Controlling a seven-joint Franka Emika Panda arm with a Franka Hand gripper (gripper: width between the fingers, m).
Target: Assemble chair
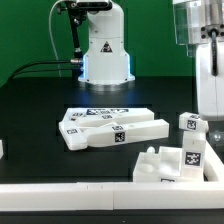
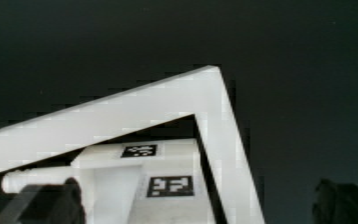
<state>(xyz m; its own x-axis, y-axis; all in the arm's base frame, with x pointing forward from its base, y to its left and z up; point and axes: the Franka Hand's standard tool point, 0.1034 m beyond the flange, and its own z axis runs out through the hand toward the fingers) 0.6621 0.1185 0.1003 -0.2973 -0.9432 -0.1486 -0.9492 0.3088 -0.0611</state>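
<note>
Several white chair parts with square tags lie on the black table. A cluster of flat panels and bars (image 1: 112, 129) sits in the middle. A small tagged block (image 1: 192, 125) stands at the exterior view's right, and a stepped blocky piece (image 1: 170, 165) lies in front of it. My gripper (image 1: 208, 98) hangs at the exterior view's right edge, beside the small block. In the wrist view the gripper (image 2: 194, 208) is open, with its dark fingers (image 2: 43, 200) blurred and wide apart. A tagged white part (image 2: 149, 172) lies far below between them, and nothing is held.
A white rail (image 1: 90, 196) borders the table's front, and its corner (image 2: 176, 100) shows in the wrist view. Bare black table lies behind the cluster. The robot base (image 1: 105, 50) stands at the back. A small white piece (image 1: 2, 148) sits at the exterior view's left edge.
</note>
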